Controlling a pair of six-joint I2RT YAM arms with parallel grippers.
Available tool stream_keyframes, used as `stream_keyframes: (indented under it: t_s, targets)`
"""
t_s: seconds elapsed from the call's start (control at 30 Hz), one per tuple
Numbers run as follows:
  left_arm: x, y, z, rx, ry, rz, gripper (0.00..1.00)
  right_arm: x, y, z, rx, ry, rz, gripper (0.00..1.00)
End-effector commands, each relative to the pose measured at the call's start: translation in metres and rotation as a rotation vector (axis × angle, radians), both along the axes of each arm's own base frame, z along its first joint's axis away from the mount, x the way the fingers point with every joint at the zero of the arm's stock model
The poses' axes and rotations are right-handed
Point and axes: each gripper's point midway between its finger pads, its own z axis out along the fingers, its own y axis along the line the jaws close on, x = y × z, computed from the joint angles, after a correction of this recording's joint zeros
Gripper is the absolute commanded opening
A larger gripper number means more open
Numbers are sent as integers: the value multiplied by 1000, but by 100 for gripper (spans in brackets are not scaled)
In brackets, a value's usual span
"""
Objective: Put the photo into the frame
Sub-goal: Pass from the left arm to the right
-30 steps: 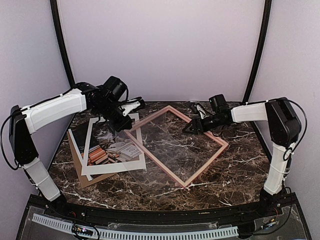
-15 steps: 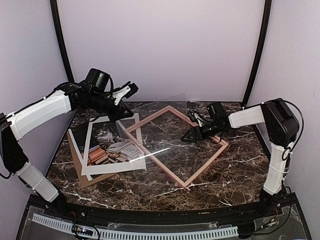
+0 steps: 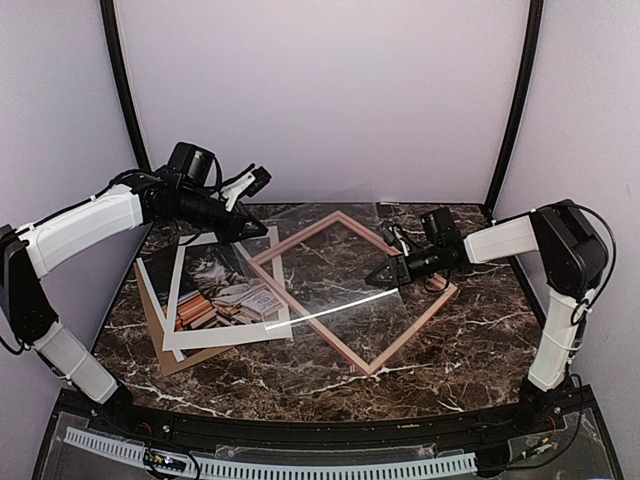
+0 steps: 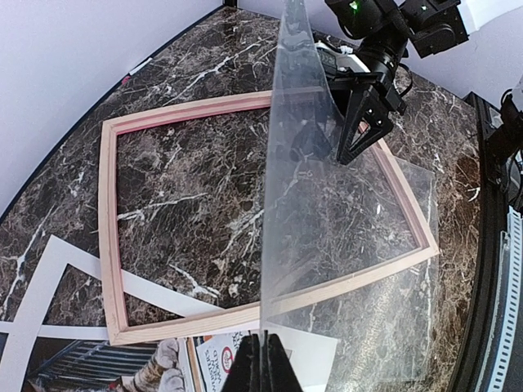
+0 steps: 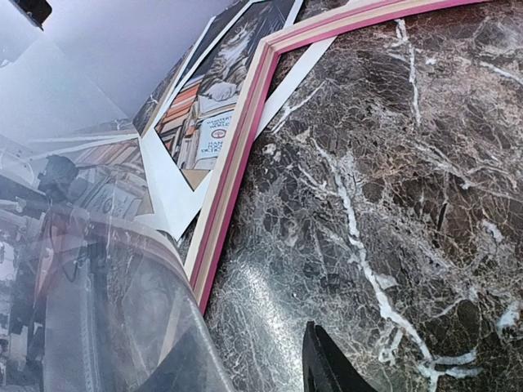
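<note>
The photo (image 3: pixel 225 295), a tabby cat with orange books, lies at the left under a white mat (image 3: pixel 180 335). It also shows in the left wrist view (image 4: pixel 167 367) and the right wrist view (image 5: pixel 204 102). The pink frame (image 3: pixel 420 325) lies flat mid-table as a diamond, with marble showing through it. My left gripper (image 3: pixel 240 225) is shut on the edge of a clear sheet (image 3: pixel 330 250) and holds it tilted up over the frame (image 4: pixel 110 245). My right gripper (image 3: pixel 387 277) is open low inside the frame, its fingers (image 5: pixel 327 367) either side of the sheet's lower edge (image 5: pixel 82 286).
A brown backing board (image 3: pixel 160 350) lies under the mat and photo at the left. The frame's pink edge (image 5: pixel 237 155) runs close to my right gripper. Curved purple walls close the table's back and sides.
My left gripper has risen, lifting the already tilted clear sheet higher. My right gripper has moved inside the frame to the sheet's lower edge.
</note>
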Motion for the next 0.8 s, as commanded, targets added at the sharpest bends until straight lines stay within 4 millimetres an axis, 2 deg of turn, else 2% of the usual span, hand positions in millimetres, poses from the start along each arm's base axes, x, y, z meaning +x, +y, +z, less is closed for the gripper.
stream_keyframes:
  t_s: [0.0, 0.3, 0.43, 0.6, 0.77]
  targets:
    - [-2, -6, -6, -36, 25, -31, 0, 3, 5, 28, 57, -68, 22, 40]
    - [1, -2, -22, -22, 70, -17, 0, 0, 6, 34, 72, -66, 31, 27]
    - [1, -1, -24, -29, 80, -11, 0, 1, 5, 35, 76, -67, 26, 29]
    - [0, 1, -24, -52, 101, -2, 0, 4, 6, 39, 92, -72, 15, 35]
    - [2, 3, -26, -73, 124, 10, 0, 2, 8, 42, 115, -65, 28, 32]
